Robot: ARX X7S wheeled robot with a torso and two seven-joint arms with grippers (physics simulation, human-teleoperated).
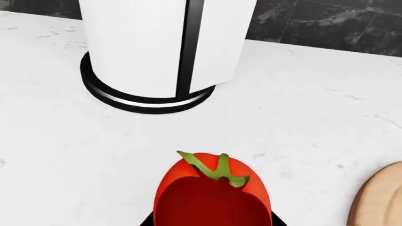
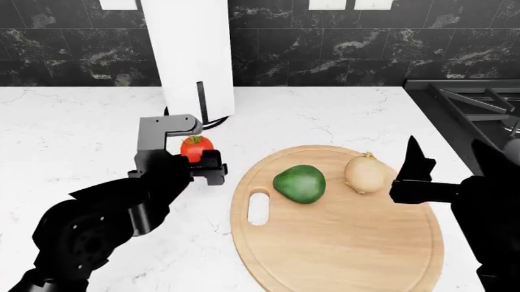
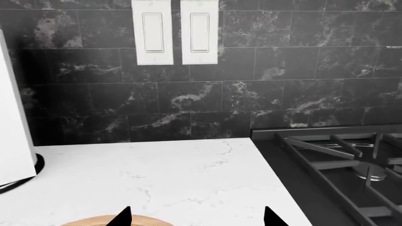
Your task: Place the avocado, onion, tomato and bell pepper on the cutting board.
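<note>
My left gripper (image 2: 197,165) is shut on the red tomato (image 2: 195,147), held just left of the round wooden cutting board (image 2: 341,243); the tomato with its green stem fills the bottom of the left wrist view (image 1: 213,193). The dark green avocado (image 2: 299,184) and the tan onion (image 2: 366,173) lie on the far half of the board. My right gripper (image 2: 414,173) is open and empty, just right of the onion over the board's right edge; its fingertips (image 3: 122,217) show in the right wrist view. The bell pepper is out of view.
A white paper towel roll on a black-ringed stand (image 2: 189,61) stands just behind the tomato, close in the left wrist view (image 1: 163,52). A gas stove (image 2: 479,100) lies at the right. The dark tiled wall (image 3: 251,70) carries light switches (image 3: 174,32).
</note>
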